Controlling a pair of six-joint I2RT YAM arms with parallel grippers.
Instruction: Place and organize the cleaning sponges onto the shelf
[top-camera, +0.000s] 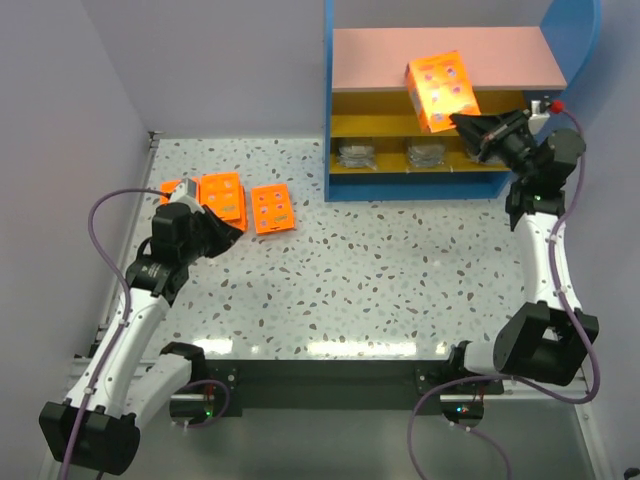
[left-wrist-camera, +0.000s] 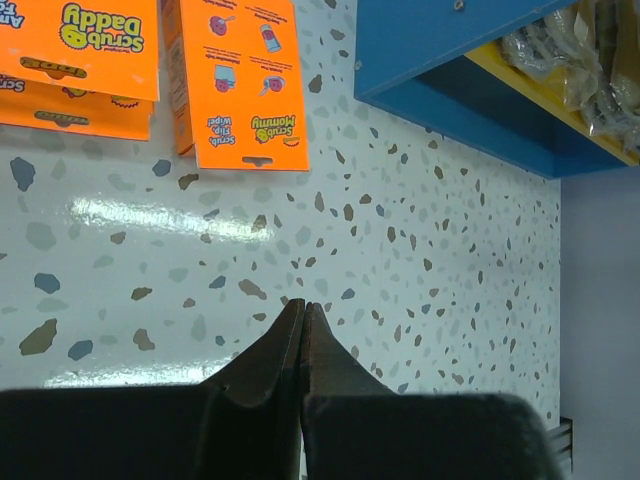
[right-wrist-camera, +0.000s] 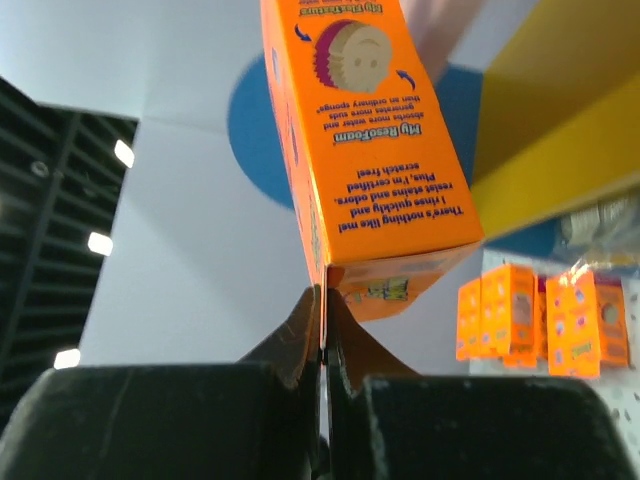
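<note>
Left arm (top-camera: 130, 330) and right arm (top-camera: 548, 262) are the same build: white tube links with chunky black joint housings. A purplish cable (top-camera: 98, 212) loops off each one. Left gripper (left-wrist-camera: 302, 310) and right gripper (right-wrist-camera: 322, 295) are matte black, with fingers (left-wrist-camera: 268, 365) tapering to thin wedge tips. There's a little red knob (top-camera: 557, 103) by the right wrist, and tiny green lights (top-camera: 207, 408) down low.
</note>
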